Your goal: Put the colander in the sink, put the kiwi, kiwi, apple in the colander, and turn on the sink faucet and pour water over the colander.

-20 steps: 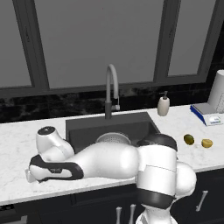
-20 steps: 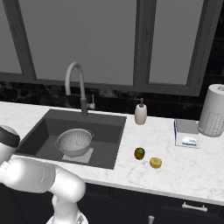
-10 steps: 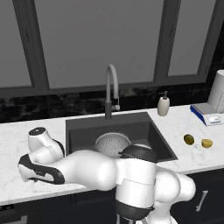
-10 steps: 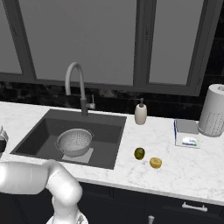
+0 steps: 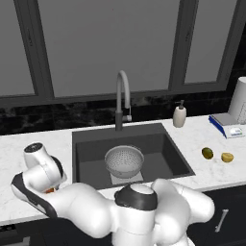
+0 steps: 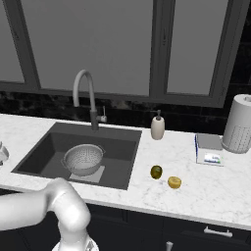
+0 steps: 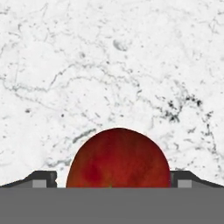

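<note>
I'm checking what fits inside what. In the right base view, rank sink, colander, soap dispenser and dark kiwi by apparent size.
1. sink
2. colander
3. soap dispenser
4. dark kiwi

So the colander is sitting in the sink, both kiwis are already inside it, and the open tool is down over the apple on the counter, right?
Not quite. The kiwis are not in the colander; the right base view shows both lying on the counter to the right of the sink. The rest holds: the colander sits in the sink, and the hand view shows the open tool straddling the apple.
</note>
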You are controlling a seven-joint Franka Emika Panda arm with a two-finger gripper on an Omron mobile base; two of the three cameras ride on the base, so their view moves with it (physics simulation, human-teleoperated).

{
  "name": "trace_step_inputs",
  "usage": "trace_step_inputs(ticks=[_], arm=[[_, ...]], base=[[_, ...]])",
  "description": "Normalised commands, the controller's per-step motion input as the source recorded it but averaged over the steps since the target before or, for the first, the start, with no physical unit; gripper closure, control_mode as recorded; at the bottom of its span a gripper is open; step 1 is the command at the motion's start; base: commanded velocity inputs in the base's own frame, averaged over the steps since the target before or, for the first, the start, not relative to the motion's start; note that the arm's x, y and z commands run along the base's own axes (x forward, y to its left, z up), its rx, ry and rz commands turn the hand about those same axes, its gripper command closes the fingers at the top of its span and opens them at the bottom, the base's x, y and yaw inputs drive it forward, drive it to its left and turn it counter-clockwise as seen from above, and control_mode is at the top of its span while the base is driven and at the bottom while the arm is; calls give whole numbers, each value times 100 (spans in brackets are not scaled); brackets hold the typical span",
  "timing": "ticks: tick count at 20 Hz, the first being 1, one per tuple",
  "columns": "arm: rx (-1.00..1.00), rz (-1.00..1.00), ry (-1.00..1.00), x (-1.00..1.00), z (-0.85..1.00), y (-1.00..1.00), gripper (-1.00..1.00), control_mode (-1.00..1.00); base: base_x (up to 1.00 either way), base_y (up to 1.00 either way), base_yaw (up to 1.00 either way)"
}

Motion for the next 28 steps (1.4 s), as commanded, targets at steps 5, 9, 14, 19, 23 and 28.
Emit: trace_step_inputs(ticks=[5, 9, 14, 19, 23, 28], arm=[[2, 0, -8, -1, -34, -13, 100, -100], [17, -1, -10, -14, -30, -74, 100, -100], [31, -6, -20, -39, 67, -87, 100, -100], [17, -11, -5, -40, 100, -100, 100, -100], [1, -1, -5, -37, 100, -100, 100, -100], [-3, 0, -3, -17, 91, -100, 100, -100]], base=[[0, 0, 0], [0, 0, 0], [0, 0, 0], [0, 0, 0], [0, 0, 0], [0, 0, 0]])
